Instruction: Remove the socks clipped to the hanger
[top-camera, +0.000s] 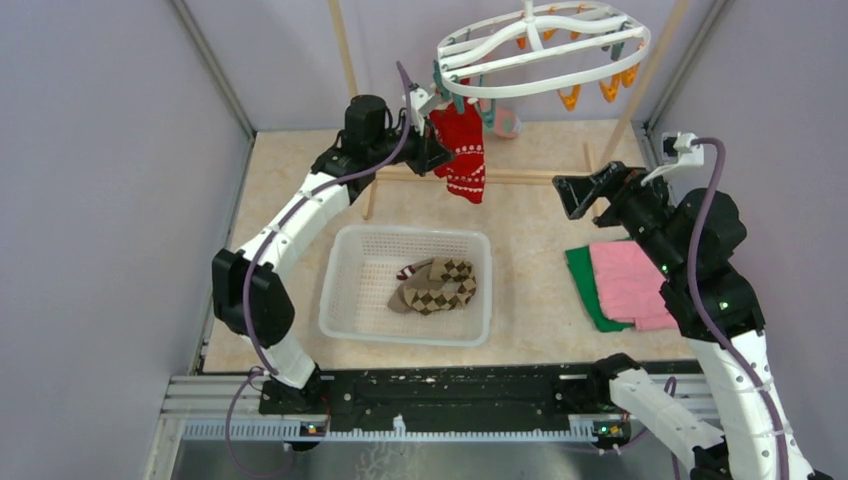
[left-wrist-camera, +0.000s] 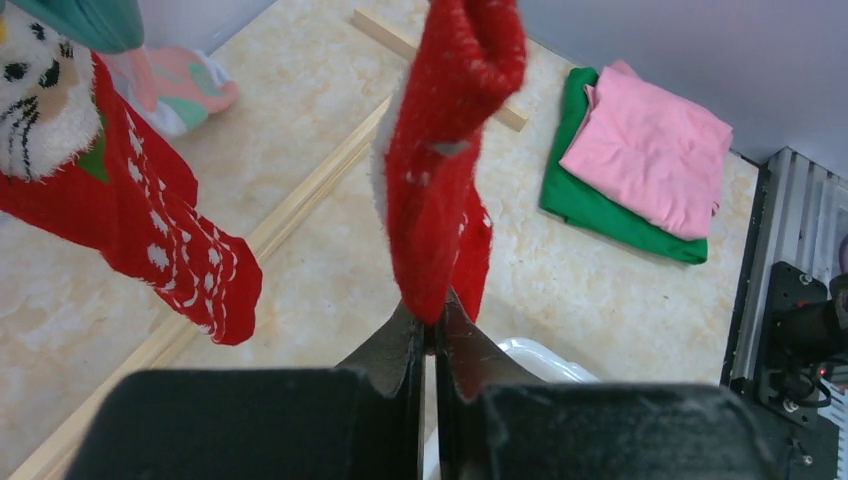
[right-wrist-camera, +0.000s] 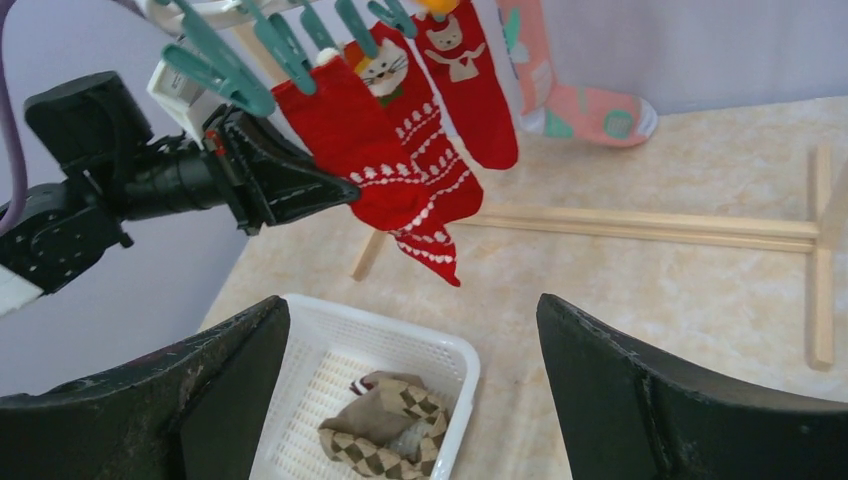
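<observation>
The white hanger (top-camera: 452, 85) hangs at the back, with orange and teal clips below its ring. Red socks (top-camera: 463, 150) with white patterns hang from its left side, and a pink sock (top-camera: 503, 122) hangs behind them. My left gripper (left-wrist-camera: 437, 320) is shut on the side of one red sock (left-wrist-camera: 445, 150), which a teal clip (right-wrist-camera: 215, 75) still holds. Another red sock (left-wrist-camera: 140, 220) hangs behind it. My right gripper (right-wrist-camera: 410, 305) stands open and empty, off to the right at mid height. A brown argyle pair (top-camera: 435, 287) lies in the basket.
The white mesh basket (top-camera: 340, 300) sits on the table under the hanger's left side. Folded pink (top-camera: 628, 280) and green (top-camera: 582, 275) cloths lie at the right. The wooden rack's base bars (top-camera: 520, 177) lie across the back of the table, with its uprights beside the hanger.
</observation>
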